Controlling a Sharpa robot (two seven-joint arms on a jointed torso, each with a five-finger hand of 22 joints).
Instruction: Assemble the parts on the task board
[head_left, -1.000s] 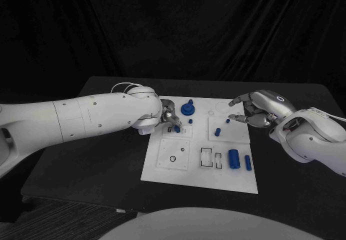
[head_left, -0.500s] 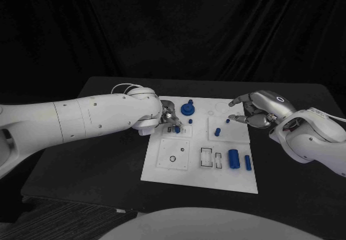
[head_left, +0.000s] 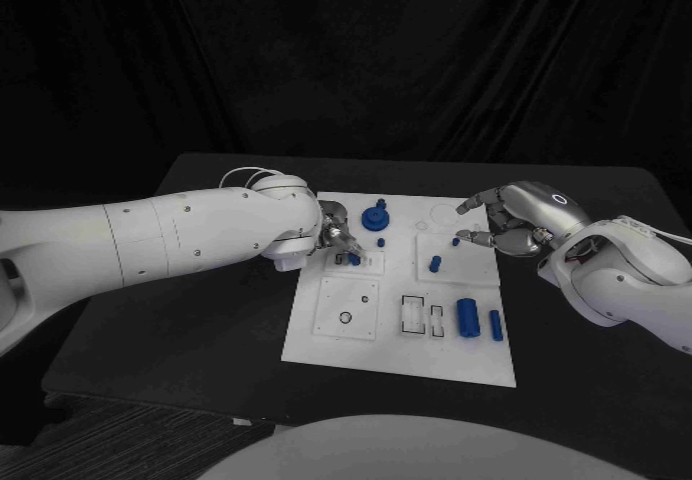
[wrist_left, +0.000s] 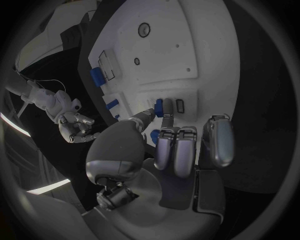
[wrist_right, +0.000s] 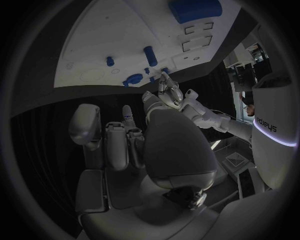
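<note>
The white task board (head_left: 389, 350) lies in the middle of the black table. My left hand (head_left: 335, 233) is over the board's upper left and is closing thumb and finger on a small blue piece (head_left: 353, 258). In the left wrist view that piece (wrist_left: 159, 107) stands upright against the board (wrist_left: 187, 50) beside a dark rectangular slot (wrist_left: 180, 105). My right hand (head_left: 505, 220) hovers at the board's upper right edge with fingers apart and nothing in them. A short blue peg (head_left: 456, 241) stands just beside its fingertips.
A blue knobbed part (head_left: 376, 216) stands at the board's top. A blue peg (head_left: 434, 264) stands mid-board. A large blue cylinder (head_left: 467, 316) and a thinner one (head_left: 495, 325) lie at the lower right, beside rectangular slots (head_left: 414, 313). A round hole (head_left: 345, 319) is at the lower left.
</note>
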